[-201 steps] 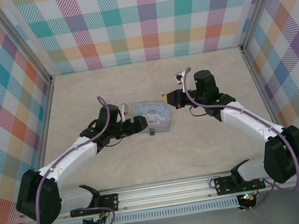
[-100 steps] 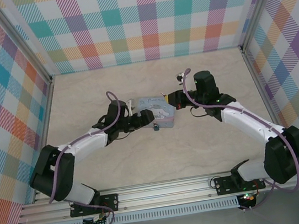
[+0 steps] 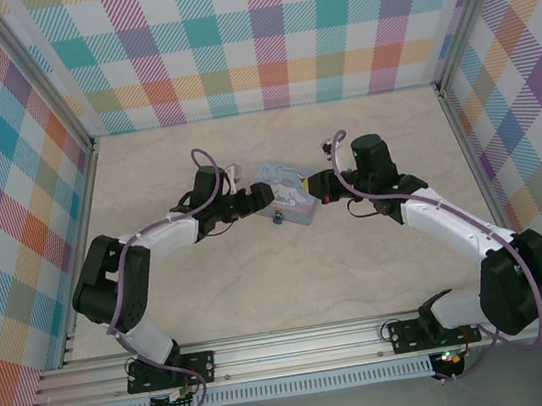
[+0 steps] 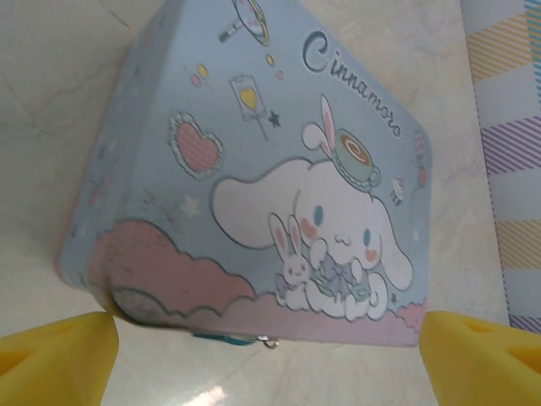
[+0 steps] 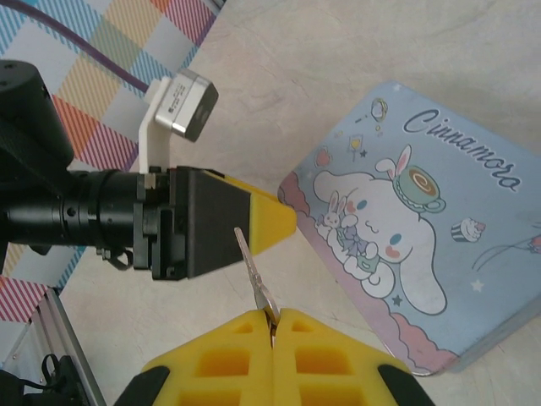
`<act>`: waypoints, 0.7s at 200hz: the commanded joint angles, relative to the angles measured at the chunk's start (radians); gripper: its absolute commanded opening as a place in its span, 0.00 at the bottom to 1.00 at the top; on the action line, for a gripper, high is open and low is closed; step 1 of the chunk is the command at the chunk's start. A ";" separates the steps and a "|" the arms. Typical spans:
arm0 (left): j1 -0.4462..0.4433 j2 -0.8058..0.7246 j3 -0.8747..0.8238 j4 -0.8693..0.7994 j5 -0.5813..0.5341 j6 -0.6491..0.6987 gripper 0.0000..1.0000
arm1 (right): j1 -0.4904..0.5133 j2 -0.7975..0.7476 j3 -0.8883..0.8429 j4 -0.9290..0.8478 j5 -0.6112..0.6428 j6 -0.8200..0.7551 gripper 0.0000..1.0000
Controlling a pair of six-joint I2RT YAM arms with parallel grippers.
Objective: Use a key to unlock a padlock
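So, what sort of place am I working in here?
Likely a purpose-built robot test cell rather than a home: plaid panel walls on three sides, a pale marble-look tabletop, and an aluminium rail along the near edge.

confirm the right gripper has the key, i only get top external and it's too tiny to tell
observer: yes, on the right wrist view the right gripper is shut on the key, blade sticking out ahead of it.
operator: where's the padlock
observer: left wrist view shows the padlock peeking out at the near edge of the tin.
operator: left got the tin?
observer: the left gripper has a finger at each near corner, jaws wide; can't tell if they press.
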 commanded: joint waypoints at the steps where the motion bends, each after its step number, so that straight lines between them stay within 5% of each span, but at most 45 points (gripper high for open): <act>1: 0.014 -0.011 0.030 0.008 0.022 0.087 0.92 | 0.004 0.004 -0.019 0.004 0.011 -0.022 0.05; 79: -0.035 -0.159 -0.235 0.104 -0.052 0.215 0.86 | -0.003 0.174 -0.033 0.212 -0.080 0.093 0.05; 140: -0.108 -0.081 -0.229 0.182 -0.097 0.272 0.85 | -0.004 0.339 0.060 0.185 -0.041 0.130 0.04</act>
